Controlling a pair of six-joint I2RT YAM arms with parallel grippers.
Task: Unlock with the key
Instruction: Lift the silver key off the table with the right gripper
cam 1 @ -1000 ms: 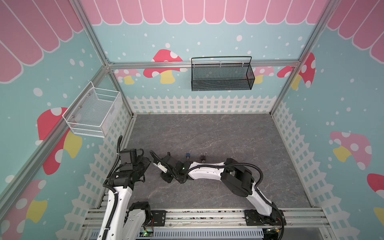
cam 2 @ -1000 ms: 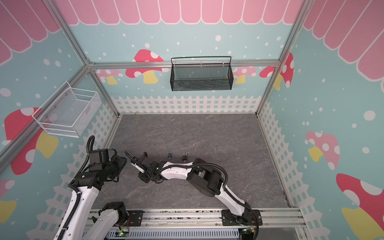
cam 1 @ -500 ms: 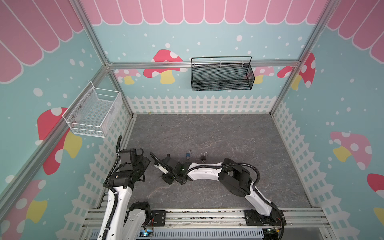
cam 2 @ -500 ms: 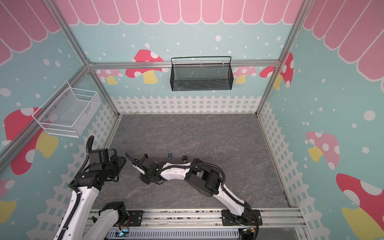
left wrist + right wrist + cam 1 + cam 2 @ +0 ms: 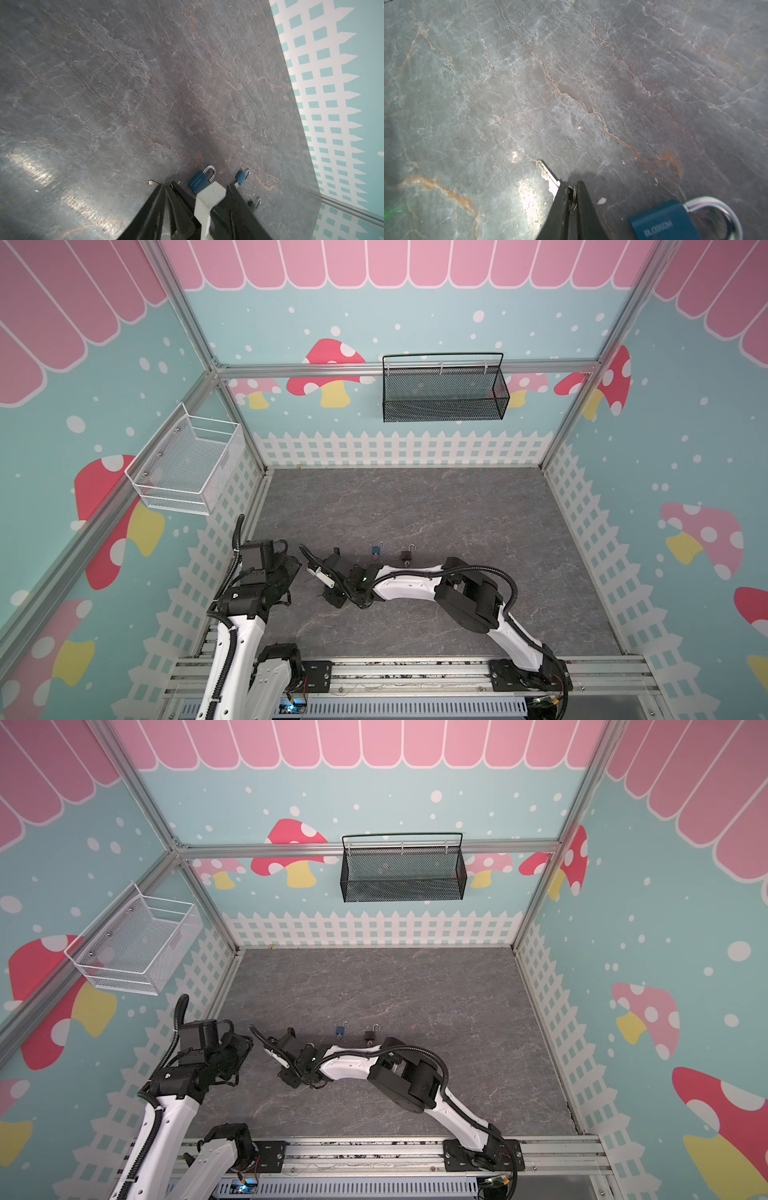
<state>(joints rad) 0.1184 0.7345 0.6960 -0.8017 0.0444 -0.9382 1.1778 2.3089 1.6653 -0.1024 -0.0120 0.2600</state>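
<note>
Clamping the key (image 5: 548, 172) by its ring, the right gripper (image 5: 572, 184) sits at the near left of the table (image 5: 415, 510), blue padlock (image 5: 664, 222) just beside it. Key pickup seems in hand; next, the blade must be lined up with that keyhole. The left gripper (image 5: 291, 570) is partly open.

Stone-look tabletop (image 5: 571, 83) faintly glossy; key (image 5: 548, 174) shiny metal.

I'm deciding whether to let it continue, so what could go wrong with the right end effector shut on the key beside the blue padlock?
The right end effector pinches the key only near its ring, with the blade jutting out sideways, so the key may pivot or slip on lifting. The large blue padlock lies loose on the table, apparently ungripped, so it may slide when the key pushes in.
</note>
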